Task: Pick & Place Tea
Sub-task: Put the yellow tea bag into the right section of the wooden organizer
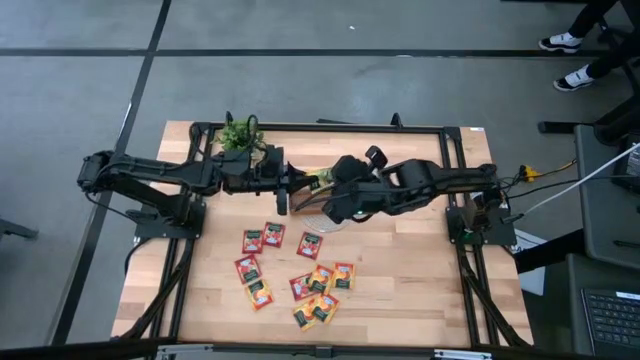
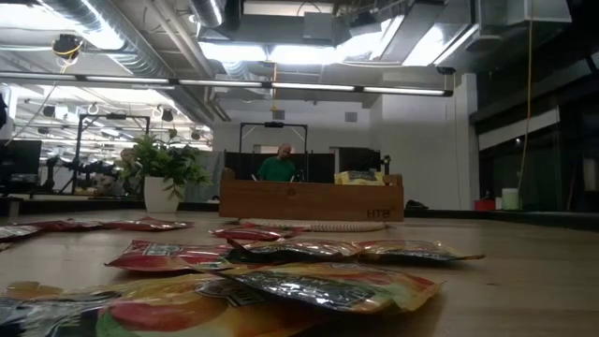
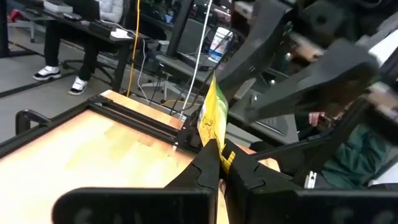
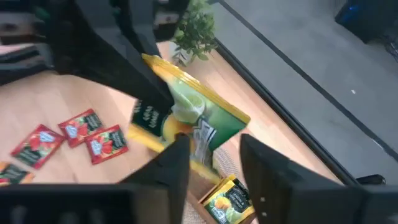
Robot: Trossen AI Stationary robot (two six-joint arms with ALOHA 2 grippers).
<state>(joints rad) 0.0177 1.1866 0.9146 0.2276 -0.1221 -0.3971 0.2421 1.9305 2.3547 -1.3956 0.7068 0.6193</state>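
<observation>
A yellow-green tea sachet [image 4: 199,115] hangs in the air over the wooden tray [image 2: 312,199], with my left gripper [image 3: 217,163] shut on it. My right gripper [image 4: 217,171] is open, and its fingers stand on either side of the sachet's lower part. From above, both grippers [image 1: 285,190] [image 1: 330,205] meet at the middle of the table's far half. Another yellow sachet [image 4: 230,199] lies in the tray. Several red and orange sachets [image 1: 300,270] lie flat on the table's near half. My left gripper pinches one edge of the sachet [image 3: 214,146] between its two fingers, coming level from the table's left. The sachet stands on edge beyond the fingertips, lifted clear above the tray. My right gripper: I cannot tell whether its open fingers [image 4: 177,165] still touch the sachet.
A small potted plant [image 1: 240,133] stands at the far left, close behind my left arm. The black frame rails [image 1: 450,135] run along the table's edges. A person [image 2: 278,167] sits in the room beyond the table.
</observation>
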